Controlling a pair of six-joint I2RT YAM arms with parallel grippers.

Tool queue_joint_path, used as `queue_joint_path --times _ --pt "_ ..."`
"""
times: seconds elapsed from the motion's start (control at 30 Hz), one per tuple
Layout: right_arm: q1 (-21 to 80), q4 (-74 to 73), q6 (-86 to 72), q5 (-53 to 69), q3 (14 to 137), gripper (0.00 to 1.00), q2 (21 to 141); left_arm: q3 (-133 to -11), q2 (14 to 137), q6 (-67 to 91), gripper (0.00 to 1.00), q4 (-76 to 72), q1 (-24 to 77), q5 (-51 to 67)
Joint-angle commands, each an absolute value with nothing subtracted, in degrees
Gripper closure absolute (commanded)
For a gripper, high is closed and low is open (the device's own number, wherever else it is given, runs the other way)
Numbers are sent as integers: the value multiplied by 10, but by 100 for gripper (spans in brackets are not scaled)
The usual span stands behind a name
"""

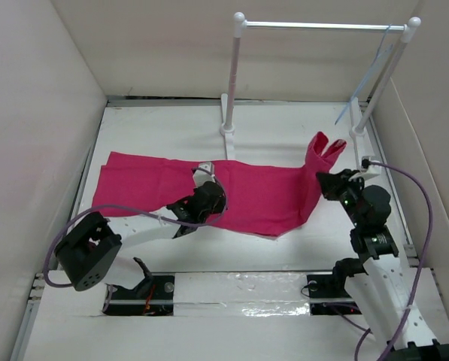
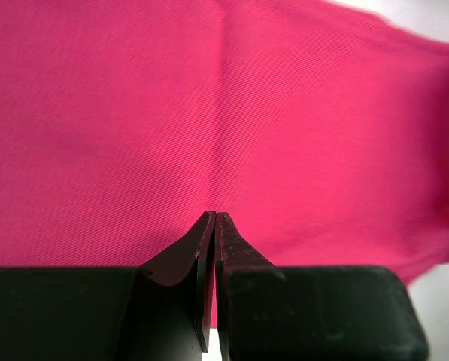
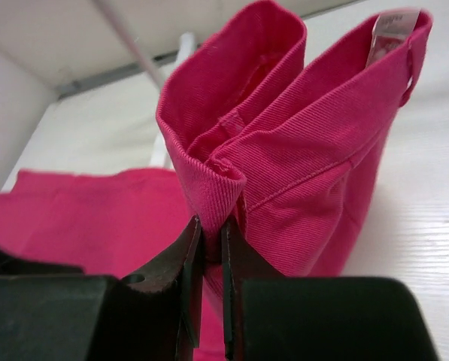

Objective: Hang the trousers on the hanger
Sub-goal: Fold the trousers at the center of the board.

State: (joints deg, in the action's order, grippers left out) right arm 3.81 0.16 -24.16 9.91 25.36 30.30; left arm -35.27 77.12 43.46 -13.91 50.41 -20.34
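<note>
Cloth is reading as a bright magenta twill, with fine diagonal ribs showing in both wrist views. The trousers (image 1: 232, 192) are lying flat across the white table (image 1: 156, 128), legs running to the left and the waist end rising in a peak at the right.

My right gripper (image 3: 209, 226) is pinching that raised end. Its dark fingers (image 3: 243, 263) are clamping a stitched fold of the waistband, with only the cloth's thickness between them. Above the pinch the band is curling into two rounded loops. A small white label (image 3: 389, 34) is sticking up at the top edge beside a belt loop (image 3: 414, 64).

My left gripper (image 2: 213, 219) is sitting over the flat mid-section, its wedge-shaped fingers pressing together tip to tip. I cannot tell whether any cloth is caught between them. A soft crease is running up the fabric ahead of the tips.

The hanger (image 1: 347, 109), a thin pale wire, is hanging from the right end of the silver bar of the rack (image 1: 235, 75). It is slanting down beside the right pole, near the raised waist end.
</note>
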Motion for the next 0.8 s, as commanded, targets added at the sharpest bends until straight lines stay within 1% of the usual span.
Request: queue_joint_path --times 0.0,0.07,0.1,0.17,0.23,0.27,0.37,0.53,0.63,0.77 --pt "122 -40 -242 91 287 100 301 -331 787 460 100 -137 516 -250" --pt "164 -34 -246 80 318 100 317 -312 800 471 100 -135 521 -262" --pt "210 -36 -245 73 334 100 341 -306 802 479 100 -140 527 -253" --pt "255 -33 -247 34 382 100 359 -297 811 486 100 -140 547 -255" --pt "306 -15 -245 -12 409 100 382 -294 820 509 100 -125 574 -282" --pt "317 -12 -243 -24 443 100 390 -292 823 515 100 -124 580 -287" --pt "337 -12 -226 -42 498 100 418 -292 845 534 100 -120 592 -282" --pt "337 -28 -202 -35 617 100 448 -298 877 557 100 -127 621 -287" --pt "337 -34 -186 -33 672 100 455 -324 902 561 100 -129 652 -297" --pt "337 -80 -161 -39 748 100 473 -408 958 546 100 -140 687 -283"
